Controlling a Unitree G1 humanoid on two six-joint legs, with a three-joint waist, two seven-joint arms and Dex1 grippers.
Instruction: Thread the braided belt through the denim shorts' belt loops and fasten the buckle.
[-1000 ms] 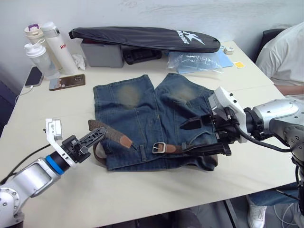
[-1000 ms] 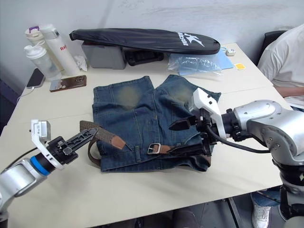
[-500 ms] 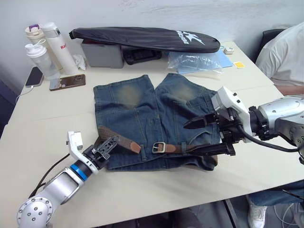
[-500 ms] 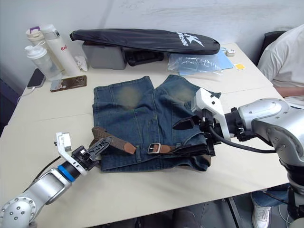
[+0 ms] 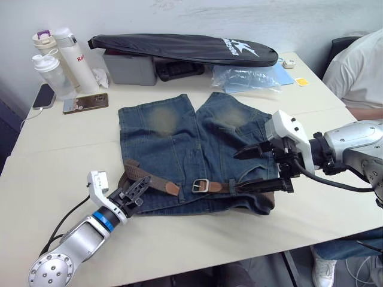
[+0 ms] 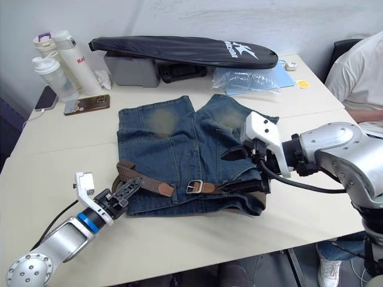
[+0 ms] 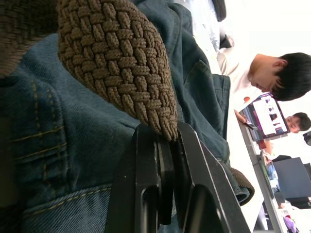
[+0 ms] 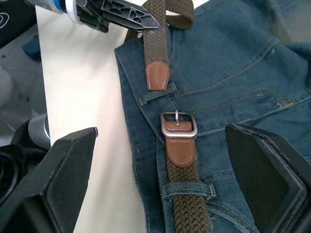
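On the table [image 5: 197, 239], left pincer [image 5: 139, 187] pinches the braided belt [image 5: 152, 180]; right pincer [image 5: 258, 168] gapes wide, holding nothing.

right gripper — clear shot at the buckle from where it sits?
Probably yes. The right gripper is open and holds nothing, and the buckle lies exposed on the denim shorts just beyond its fingertips. The belt tip lies short of it; the left gripper is farther off, clamped on the braided belt.

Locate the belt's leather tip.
The leather tip lies on the denim shorts at the waistband, just left of the buckle, not yet through it.
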